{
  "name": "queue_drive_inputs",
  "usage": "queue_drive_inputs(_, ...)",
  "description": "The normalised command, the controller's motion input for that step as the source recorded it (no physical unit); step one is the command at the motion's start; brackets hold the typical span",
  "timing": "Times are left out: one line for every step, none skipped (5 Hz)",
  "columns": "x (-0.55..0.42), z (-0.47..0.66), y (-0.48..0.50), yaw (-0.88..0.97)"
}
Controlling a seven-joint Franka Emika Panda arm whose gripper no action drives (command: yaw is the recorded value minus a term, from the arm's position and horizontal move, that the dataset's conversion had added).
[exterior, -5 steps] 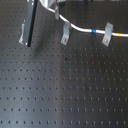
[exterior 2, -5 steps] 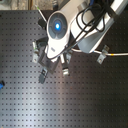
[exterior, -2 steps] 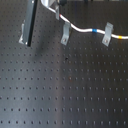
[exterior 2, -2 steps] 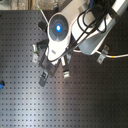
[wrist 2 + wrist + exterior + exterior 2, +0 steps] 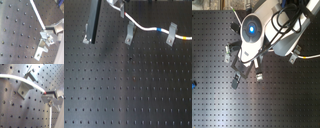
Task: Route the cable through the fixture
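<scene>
The cable (image 5: 27, 82) is pinched in the closed jaws of the gripper (image 5: 46, 93), running lengthwise above the nearest fixture (image 5: 24, 89).

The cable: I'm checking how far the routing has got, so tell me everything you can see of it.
The cable is a thin white cord that looks flexible. In the first exterior view it runs in a shallow wave from the top edge towards the first exterior view's right, passing the middle clip, with a blue band just before the right clip and a yellow band beyond it. The left clip has no cable. In the first wrist view it arcs over the board to the gripper, apparently held there.
</scene>
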Motion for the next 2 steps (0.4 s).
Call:
queue_drive_inputs(0.254, -0.20, 0.182, 0.10)
queue_drive_inputs(0.172, 0.00, 0.127, 0.14)
